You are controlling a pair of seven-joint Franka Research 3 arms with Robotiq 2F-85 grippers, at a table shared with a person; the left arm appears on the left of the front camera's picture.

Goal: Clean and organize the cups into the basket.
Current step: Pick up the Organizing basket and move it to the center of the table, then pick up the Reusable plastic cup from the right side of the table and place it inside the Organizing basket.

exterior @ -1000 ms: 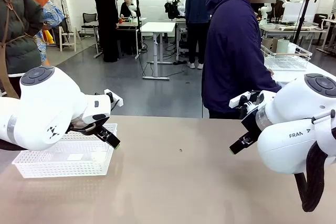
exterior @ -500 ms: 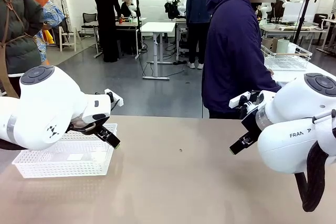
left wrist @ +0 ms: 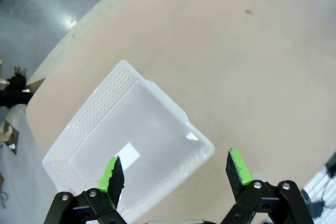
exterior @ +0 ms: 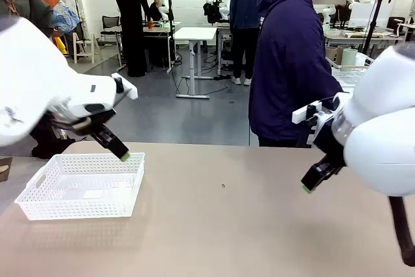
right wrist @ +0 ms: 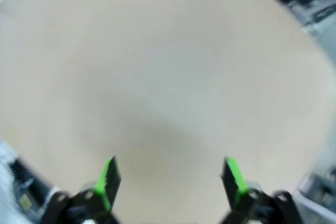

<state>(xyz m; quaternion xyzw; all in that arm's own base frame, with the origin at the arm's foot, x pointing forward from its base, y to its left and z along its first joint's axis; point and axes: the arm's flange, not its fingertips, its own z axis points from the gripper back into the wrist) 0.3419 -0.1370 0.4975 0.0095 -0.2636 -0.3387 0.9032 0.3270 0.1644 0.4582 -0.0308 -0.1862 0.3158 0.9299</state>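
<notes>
You're holding both wide and empty: the left end effector (left wrist: pixel 174 167) over a corner of the basket (left wrist: pixel 102 100), the right end effector (right wrist: pixel 170 174) above bare surface (right wrist: pixel 168 66). The cups (exterior: pixel 349 57) are standing close together, behind the person (exterior: pixel 288 69) — so be waiting for one within reach before closing.

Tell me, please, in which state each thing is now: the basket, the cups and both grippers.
basket: upright on the table, empty.
left gripper: open, holding nothing, above the basket's edge.
right gripper: open, holding nothing, above bare table.
mint cup: upright, away from the table, past the person.
tan cup: upright beside the mint cup.
</notes>
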